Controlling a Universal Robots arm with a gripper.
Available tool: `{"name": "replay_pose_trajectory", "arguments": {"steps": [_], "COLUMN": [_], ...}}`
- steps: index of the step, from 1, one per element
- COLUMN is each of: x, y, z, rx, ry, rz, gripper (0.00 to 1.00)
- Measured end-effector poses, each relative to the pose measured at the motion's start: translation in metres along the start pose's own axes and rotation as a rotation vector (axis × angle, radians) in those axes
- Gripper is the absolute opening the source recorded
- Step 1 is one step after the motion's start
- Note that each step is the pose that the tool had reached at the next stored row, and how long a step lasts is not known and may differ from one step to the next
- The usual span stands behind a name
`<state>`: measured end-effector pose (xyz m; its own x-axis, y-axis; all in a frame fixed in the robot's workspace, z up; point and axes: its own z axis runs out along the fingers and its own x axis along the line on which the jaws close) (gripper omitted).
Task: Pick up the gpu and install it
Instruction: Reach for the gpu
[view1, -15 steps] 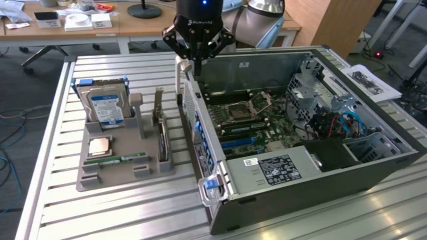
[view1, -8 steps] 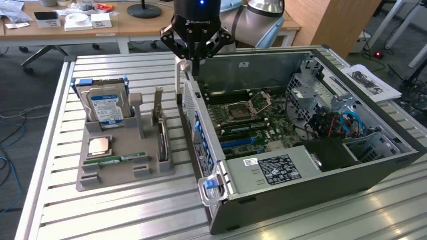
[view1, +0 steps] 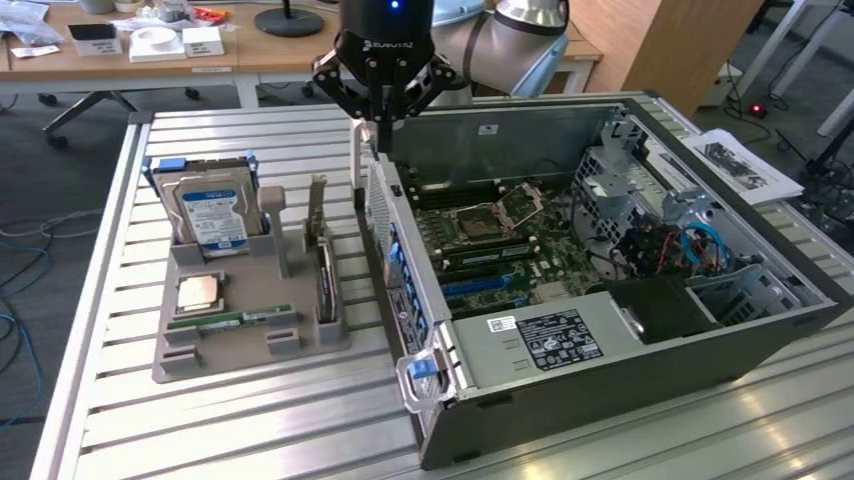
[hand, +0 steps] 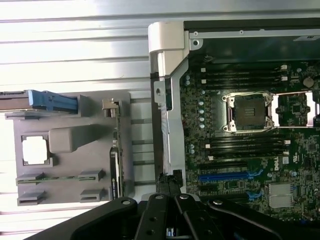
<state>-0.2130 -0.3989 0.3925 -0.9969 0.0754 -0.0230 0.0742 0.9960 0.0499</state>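
Note:
The gpu (view1: 324, 272) is a thin dark card standing on edge in the grey holder (view1: 240, 345), with its silvery bracket at the far end. The wrist view sees the gpu (hand: 115, 155) edge on, along the holder's (hand: 65, 137) side nearest the case. My gripper (view1: 383, 138) hangs shut and holds nothing. It is above the case's rear wall, beyond and to the exterior view's right of the card. In the wrist view the gripper (hand: 169, 181) has its closed tips over the case's edge.
The open computer case (view1: 747, 330) lies on the slatted table, showing its motherboard (view1: 501, 245) with a blue slot (hand: 225, 176). The holder also carries a blue-labelled hard drive (view1: 214, 212), a processor chip (view1: 199, 292) and a green memory stick (view1: 243, 319). Papers (view1: 745, 165) lie at the far right.

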Motion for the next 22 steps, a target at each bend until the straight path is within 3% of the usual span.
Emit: {"name": "replay_pose_trajectory", "arguments": {"steps": [10, 22], "x": [0.011, 0.035], "y": [-0.0009, -0.0026], "z": [-0.0001, -0.0003], "rx": [0.0001, 0.0001], "ry": [0.0001, 0.0000], "rz": [0.000, 0.000], "gripper": [0.11, 0.11]}}
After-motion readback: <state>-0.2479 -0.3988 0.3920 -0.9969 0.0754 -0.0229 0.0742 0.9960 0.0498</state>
